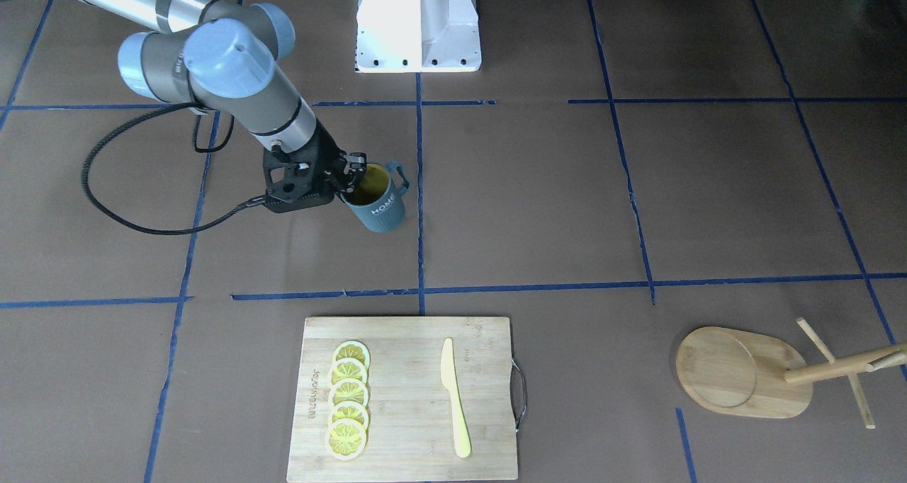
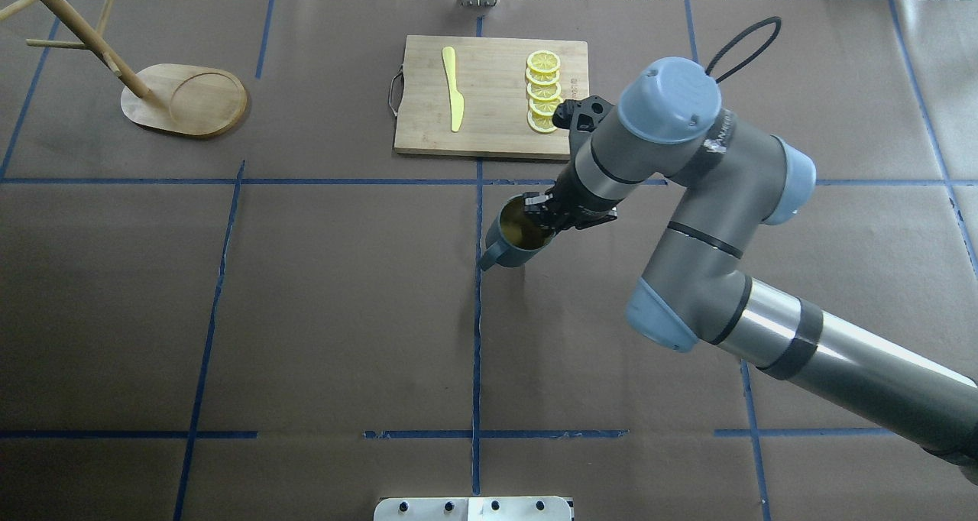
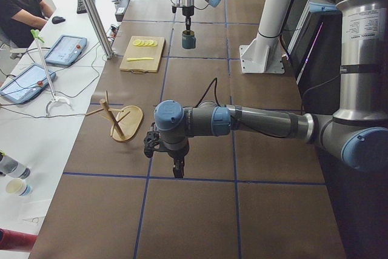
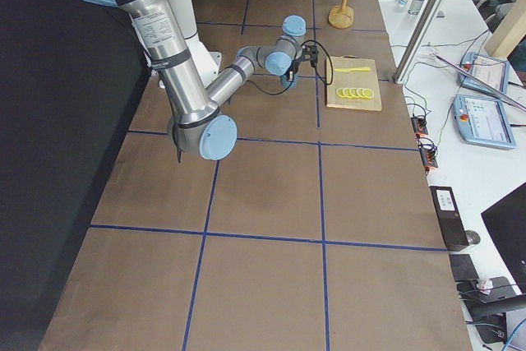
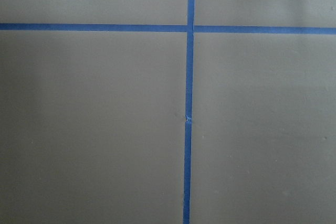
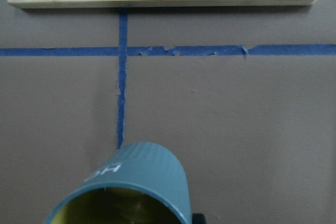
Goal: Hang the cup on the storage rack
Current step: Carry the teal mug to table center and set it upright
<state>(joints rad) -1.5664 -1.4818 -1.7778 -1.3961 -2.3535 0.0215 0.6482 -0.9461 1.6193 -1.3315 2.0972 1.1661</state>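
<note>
Right claw (image 1: 352, 173) clamped on rim of cup (image 1: 381, 203), cup just below it, mid-desk, left claw (image 3: 177, 170) opening impossible to tell

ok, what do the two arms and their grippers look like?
Both alike: the right arm and left arm have silver tubes, grey joint housings and round light-blue caps. The right gripper and left gripper are black, two-fingered. A black cable loops off the right wrist. Lettering on the right arm is too small to read.
</note>
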